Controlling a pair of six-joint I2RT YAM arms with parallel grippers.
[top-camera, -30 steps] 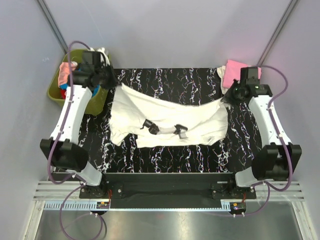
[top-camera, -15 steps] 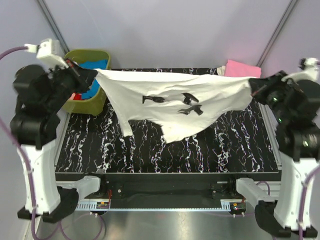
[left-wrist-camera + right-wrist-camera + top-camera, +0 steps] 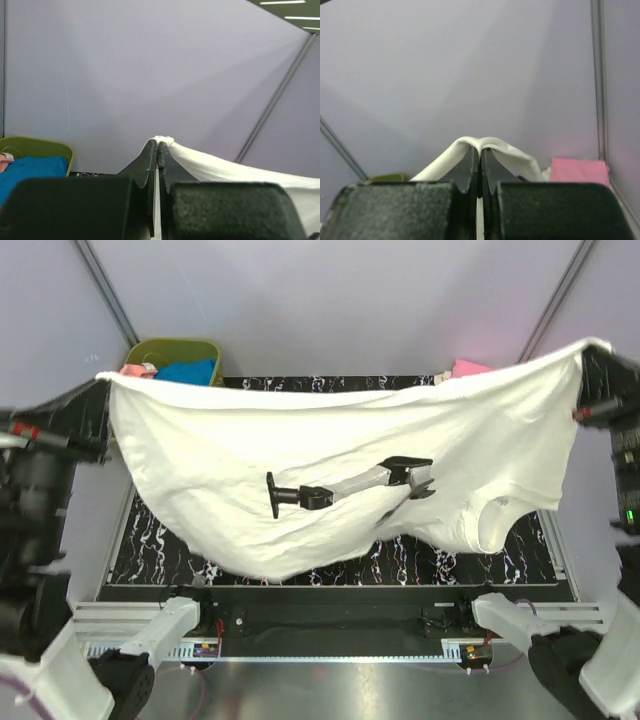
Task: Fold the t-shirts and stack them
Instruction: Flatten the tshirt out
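Observation:
The white t-shirt (image 3: 250, 470) with the black-and-grey robot-arm print hangs spread wide in the air above the black marbled table (image 3: 500, 545). My left gripper (image 3: 100, 390) is shut on its upper left corner; the cloth shows pinched at the fingertips in the left wrist view (image 3: 159, 142). My right gripper (image 3: 590, 355) is shut on its upper right corner, with cloth draped over the tips in the right wrist view (image 3: 480, 146). A folded pink t-shirt (image 3: 470, 368) lies at the table's far right, also seen in the right wrist view (image 3: 577, 170). A blue shirt (image 3: 185, 371) lies in the basket.
An olive-green basket (image 3: 170, 345) stands off the table's far left corner with blue and pink cloth in it; it also shows in the left wrist view (image 3: 35, 147). Grey walls and slanted metal struts (image 3: 105, 290) surround the table.
Both arms have risen and swung outward, lifting the white t-shirt off the table and stretching it wide toward the camera. It lay crumpled on the table one second ago.

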